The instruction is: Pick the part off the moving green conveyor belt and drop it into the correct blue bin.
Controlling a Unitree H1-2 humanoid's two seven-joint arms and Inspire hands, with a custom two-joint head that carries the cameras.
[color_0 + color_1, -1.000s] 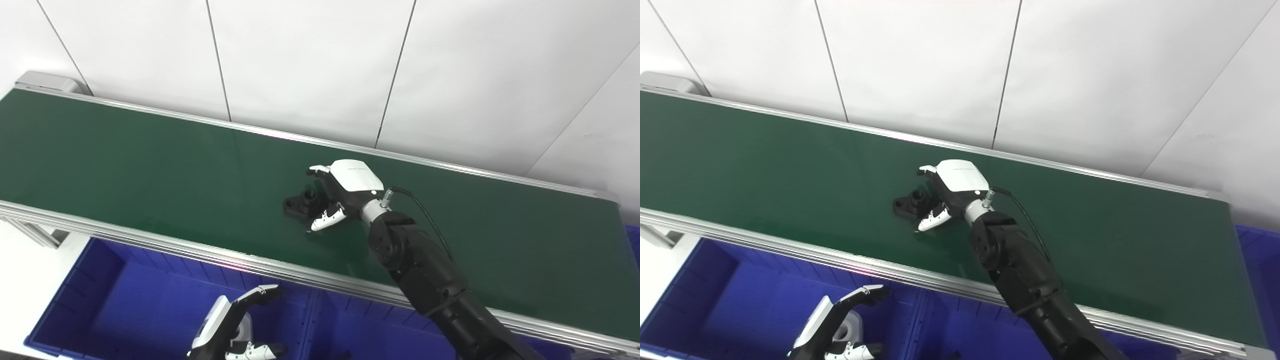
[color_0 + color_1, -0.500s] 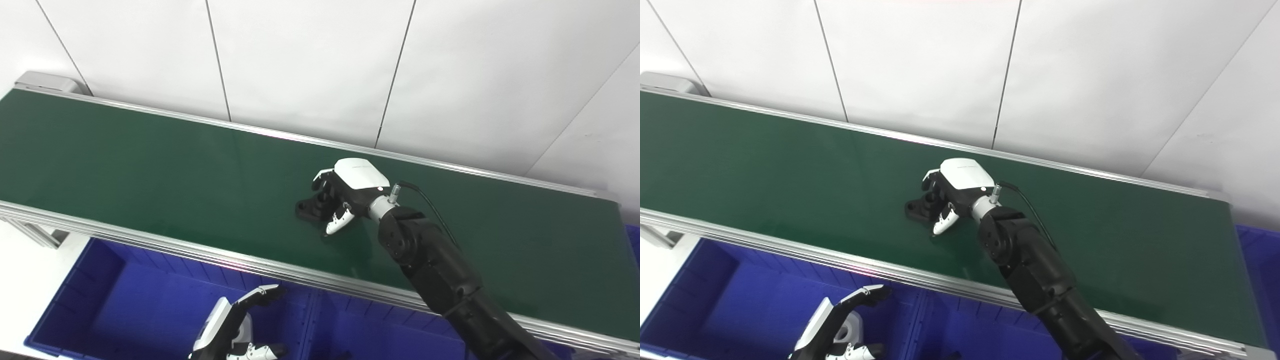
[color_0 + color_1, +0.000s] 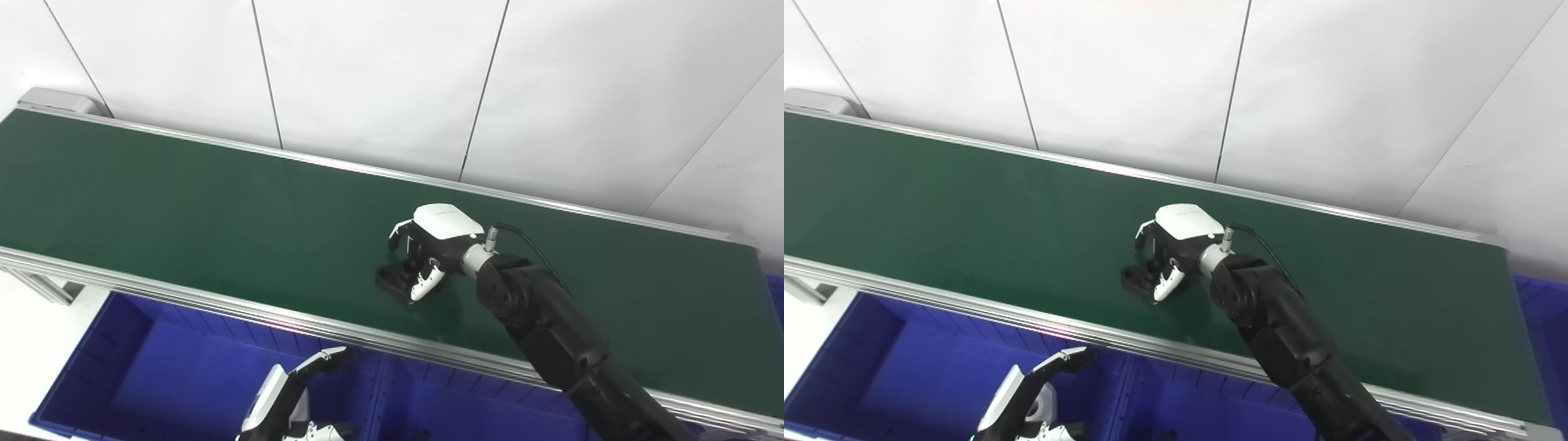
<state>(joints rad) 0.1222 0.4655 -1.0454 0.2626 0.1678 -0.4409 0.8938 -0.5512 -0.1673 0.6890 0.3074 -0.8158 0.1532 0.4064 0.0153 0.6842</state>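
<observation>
The right robot hand (image 3: 422, 260) curls loosely around a black part (image 3: 395, 280) resting on the green belt (image 3: 184, 208), its grip apparently not firm. Belt motion could slide the part free.

Behind everything I've got a white panelled wall (image 3: 380, 79), split by thin dark seams (image 3: 267, 73) running down at slight angles. Aluminium side rails: one along the far edge (image 3: 367, 171), a ribbed one along the near edge (image 3: 184, 294). Grey metal end housing (image 3: 55, 98) at the far left corner. White floor (image 3: 30, 355) shows lower left, with a grey frame leg (image 3: 46, 286) there.
</observation>
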